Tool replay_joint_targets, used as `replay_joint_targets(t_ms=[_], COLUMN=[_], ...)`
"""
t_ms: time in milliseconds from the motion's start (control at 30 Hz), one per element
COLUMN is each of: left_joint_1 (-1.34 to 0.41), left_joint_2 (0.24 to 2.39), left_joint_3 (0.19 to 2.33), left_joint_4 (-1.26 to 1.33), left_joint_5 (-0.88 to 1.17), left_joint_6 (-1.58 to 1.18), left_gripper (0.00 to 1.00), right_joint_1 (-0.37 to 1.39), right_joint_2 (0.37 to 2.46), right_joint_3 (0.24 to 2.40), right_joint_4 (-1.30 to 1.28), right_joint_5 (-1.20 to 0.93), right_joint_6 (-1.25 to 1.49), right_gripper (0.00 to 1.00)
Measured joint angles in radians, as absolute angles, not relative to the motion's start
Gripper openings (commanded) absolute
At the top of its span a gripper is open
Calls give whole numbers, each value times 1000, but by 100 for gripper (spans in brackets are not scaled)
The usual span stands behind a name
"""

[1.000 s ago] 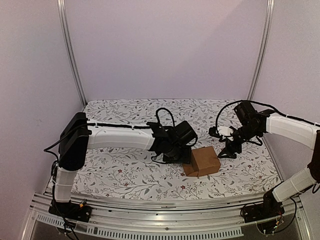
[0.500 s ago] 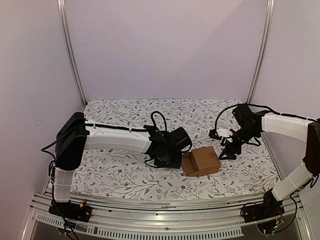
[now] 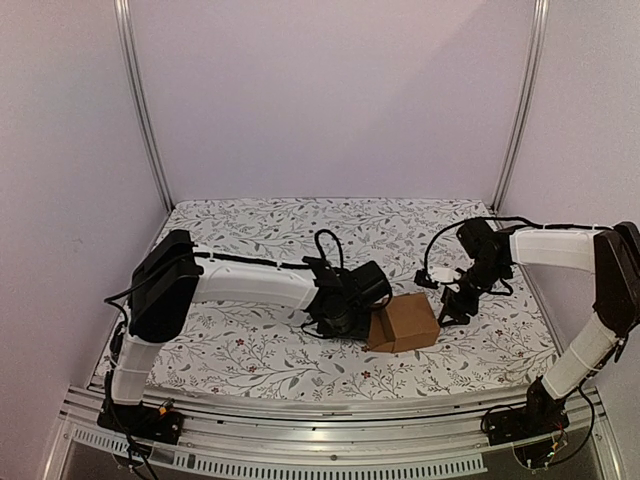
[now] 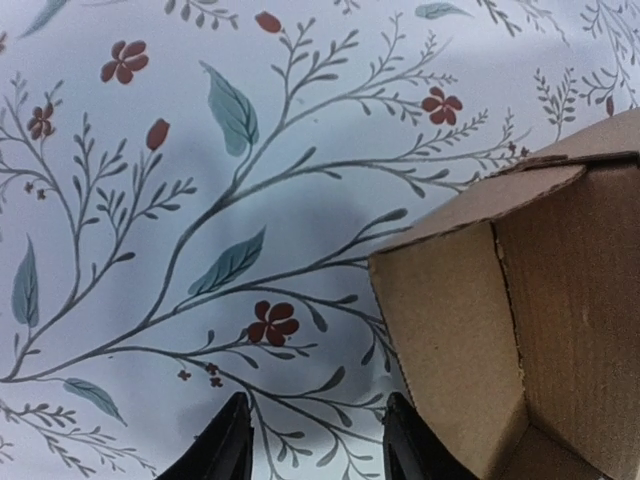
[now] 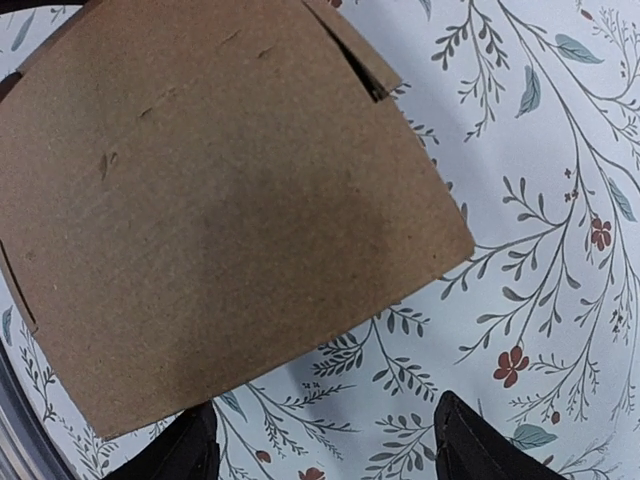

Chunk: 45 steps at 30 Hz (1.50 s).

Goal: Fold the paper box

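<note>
Left gripper (image 4: pixel 315 448): your fingers are spread, nothing between them, low over the floral cloth (image 4: pixel 200 200).
Right gripper (image 5: pixel 330 455): spread wide too, and empty.
Box (image 3: pixel 402 322): folded up into a cube on the cloth, just beside your left fingertips on their right side, and just ahead of your right fingertips.
Risk: the side facing your left gripper looks open to me. Push that flap with no brace from the right gripper and the box likely slides, or a wall buckles.
Count: one box, two grippers, neither one holding anything.
</note>
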State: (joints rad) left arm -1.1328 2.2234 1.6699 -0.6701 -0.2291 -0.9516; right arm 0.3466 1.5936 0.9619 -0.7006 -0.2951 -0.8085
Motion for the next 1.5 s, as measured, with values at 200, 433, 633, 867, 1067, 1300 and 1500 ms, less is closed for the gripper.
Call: replay_joint_targets(t_ms=[200, 433, 633, 867, 1067, 1300, 1500], left_joint_1=[-1132, -1127, -1128, -1129, -1132, -1132, -1114], left_joint_2=[2227, 2243, 2254, 2256, 2283, 2240, 2160], left_joint_3=[1722, 1801, 1822, 1826, 1880, 1800, 1702], left_joint_4=[-677, -679, -677, -675, -709, -708, -723], left_joint_5=[-231, -237, -229, -227, -237, -263, -274], left_joint_6=[-941, -925, -913, -910, -883, -857, -812], left_gripper=[44, 43, 42, 42, 42, 42, 42], right_joint_1=[379, 461, 471, 476, 497, 506, 505], right_joint_2=[1607, 1637, 1659, 1673, 1739, 1763, 1757], right_joint_3=[964, 995, 1021, 1057, 1078, 1080, 1080], right_joint_4=[-726, -774, -800, -822, -855, -831, -788], right_joint_5=[-310, -321, -333, -376, -346, -341, -347], right_joint_6=[-812, -806, -778, -730, -689, -677, -678], right_gripper=[71, 70, 71, 70, 69, 70, 70])
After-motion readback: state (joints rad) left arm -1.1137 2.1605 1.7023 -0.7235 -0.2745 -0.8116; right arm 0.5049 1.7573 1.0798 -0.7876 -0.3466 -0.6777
